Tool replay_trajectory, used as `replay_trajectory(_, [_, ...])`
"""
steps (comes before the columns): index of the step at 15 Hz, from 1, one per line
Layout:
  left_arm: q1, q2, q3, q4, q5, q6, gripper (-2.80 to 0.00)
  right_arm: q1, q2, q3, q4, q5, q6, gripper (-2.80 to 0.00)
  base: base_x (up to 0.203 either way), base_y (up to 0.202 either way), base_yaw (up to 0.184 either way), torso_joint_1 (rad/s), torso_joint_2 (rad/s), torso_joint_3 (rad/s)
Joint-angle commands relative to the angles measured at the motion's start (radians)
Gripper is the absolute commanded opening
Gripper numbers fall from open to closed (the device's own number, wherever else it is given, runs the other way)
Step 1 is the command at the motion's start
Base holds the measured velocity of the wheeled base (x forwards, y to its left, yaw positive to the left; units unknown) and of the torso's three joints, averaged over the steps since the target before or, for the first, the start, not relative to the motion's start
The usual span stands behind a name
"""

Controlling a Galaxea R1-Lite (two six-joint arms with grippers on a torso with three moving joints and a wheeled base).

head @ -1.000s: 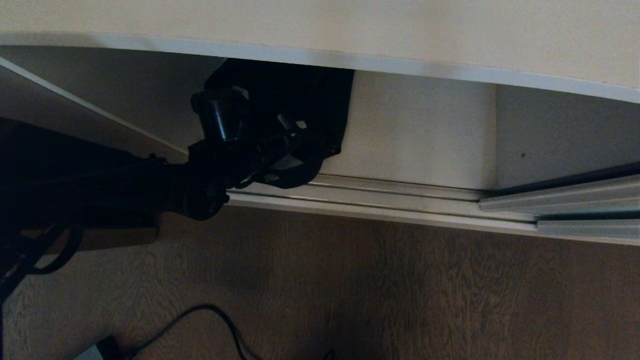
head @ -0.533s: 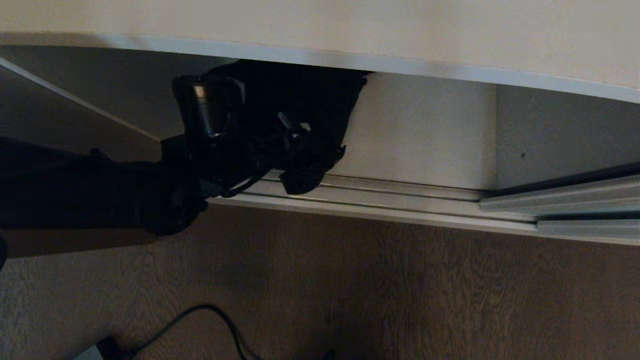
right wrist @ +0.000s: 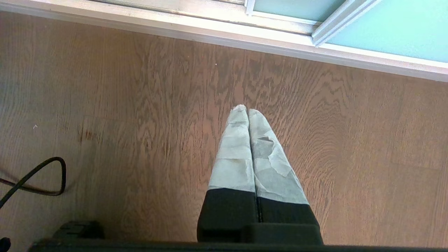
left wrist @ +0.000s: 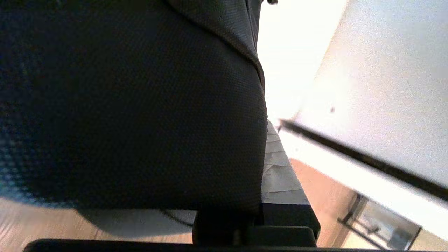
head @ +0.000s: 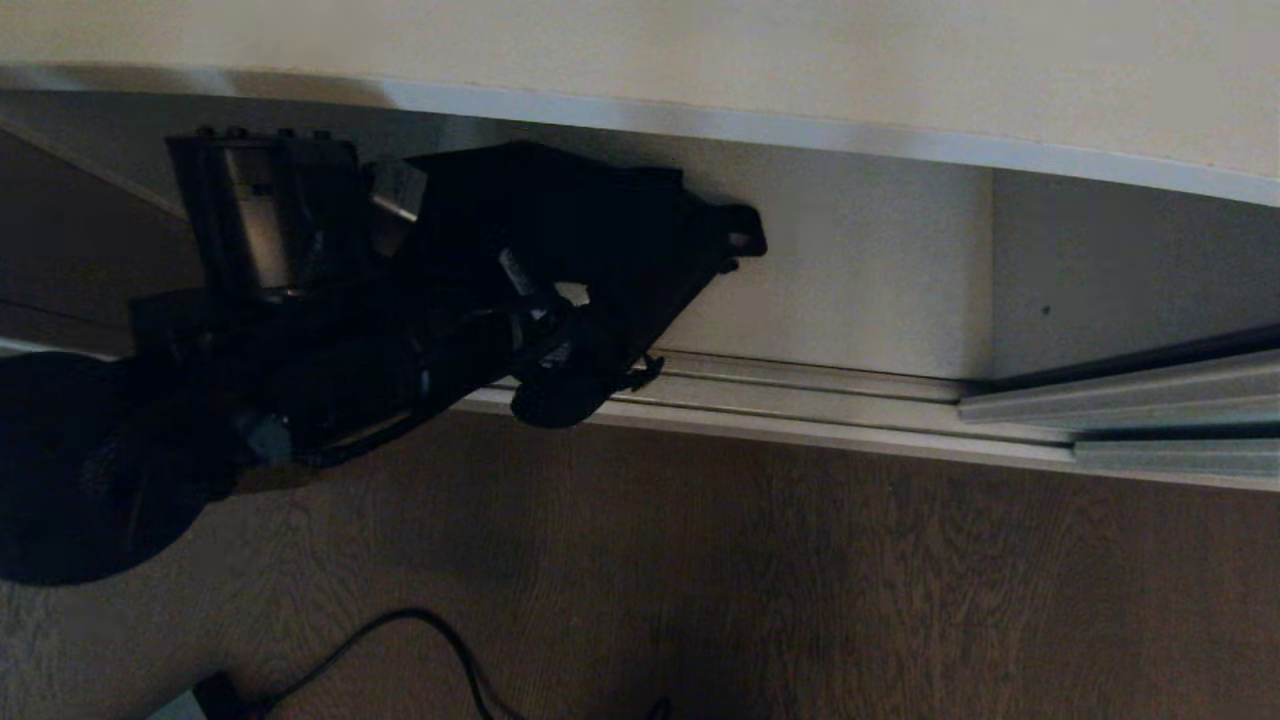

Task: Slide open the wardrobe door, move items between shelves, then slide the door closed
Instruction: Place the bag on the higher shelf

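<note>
The black fabric bag (head: pixel 610 220) hangs in front of the open lower compartment, just under the off-white shelf (head: pixel 800 50). Its small loop (head: pixel 742 238) sticks out to the right and its lower fold reaches over the floor track (head: pixel 800 395). My left gripper (head: pixel 545 310) is shut on the bag. In the left wrist view the bag's weave (left wrist: pixel 133 105) fills most of the picture, and only one taped finger (left wrist: pixel 280 175) shows beside it. The sliding door's frame (head: pixel 1150 405) stands at the right, its mint glass (right wrist: pixel 385 31) showing in the right wrist view. My right gripper (right wrist: pixel 246 110) hangs shut and empty over the floor.
Brown wood-grain floor (head: pixel 800 600) lies before the wardrobe. A black cable (head: pixel 400 635) and a grey adapter (head: pixel 190 700) lie on it at the lower left. The compartment's pale inside wall (head: pixel 850 270) is bare to the right of the bag.
My left arm has risen and drawn back toward the left, bringing the bag up and outward from the lower compartment. The bag's loop now juts out to the right.
</note>
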Motion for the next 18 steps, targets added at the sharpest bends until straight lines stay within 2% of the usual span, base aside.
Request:
replay_trajectory(1, [-0.029,-0.096,0.043,0.03,0.024,-0.003,-2.8,0.0,-0.005,0.0,0.0,0.0,0.0,-2.8,0.0,0.0,0.0,0.0,0.0,0.0])
replay_trajectory(4, [-0.092,-0.15,0.059,0.095,0.117,0.008,-2.8,0.0,-0.005,0.0,0.0,0.0,0.0,-2.8,0.0,0.0,0.0,0.0,0.0,0.0])
replay_trajectory(6, [-0.112,-0.205,0.063,0.15,0.122,0.046,-2.8,0.0,-0.005,0.0,0.0,0.0,0.001,-2.8,0.0,0.0,0.0,0.0,0.0,0.0])
replay_trajectory(10, [-0.114,-0.315,0.069,0.264,0.125,0.185,-2.8,0.0,-0.005,0.0,0.0,0.0,0.0,-2.8,0.0,0.0,0.0,0.0,0.0,0.0])
replay_trajectory(13, [-0.108,-0.39,0.105,0.312,0.137,0.323,-2.8,0.0,-0.005,0.0,0.0,0.0,0.0,-2.8,0.0,0.0,0.0,0.0,0.0,0.0])
replay_trajectory(16, [-0.106,-0.443,0.114,0.32,0.137,0.362,-2.8,0.0,-0.005,0.0,0.0,0.0,0.0,-2.8,0.0,0.0,0.0,0.0,0.0,0.0])
replay_trajectory(18, [-0.106,-0.466,0.112,0.364,0.136,0.411,-2.8,0.0,-0.005,0.0,0.0,0.0,0.0,-2.8,0.0,0.0,0.0,0.0,0.0,0.0])
